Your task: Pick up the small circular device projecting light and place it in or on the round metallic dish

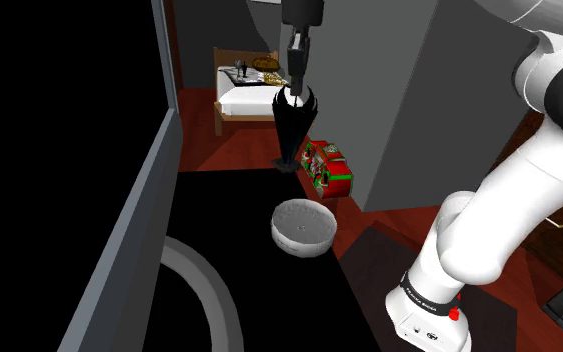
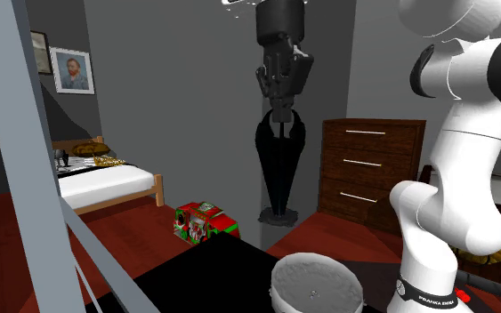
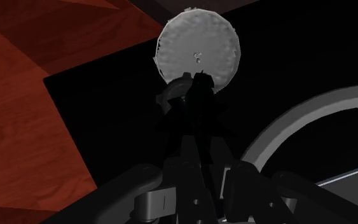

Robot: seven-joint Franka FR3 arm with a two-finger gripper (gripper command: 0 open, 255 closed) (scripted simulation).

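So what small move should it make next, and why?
Probably move across a little towards the dish. The end effector seems to clasp the black lamp, which hangs off to the side of the round grey dish. In the wrist view the dish sits right ahead of the lamp, so it doesn't look lined up yet, with a gap left to close.

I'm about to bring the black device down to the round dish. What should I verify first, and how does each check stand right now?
1. Grip: the tool is shut on the top of the black device, which hangs below it: ok.
2. Device off the black table: ok.
3. Dish upright, open side up: ok.
4. Device centred over the dish: not yet. In the wrist view its end overlaps the dish's rim, not its middle.
5. Red-and-green box apart from the dish: ok.
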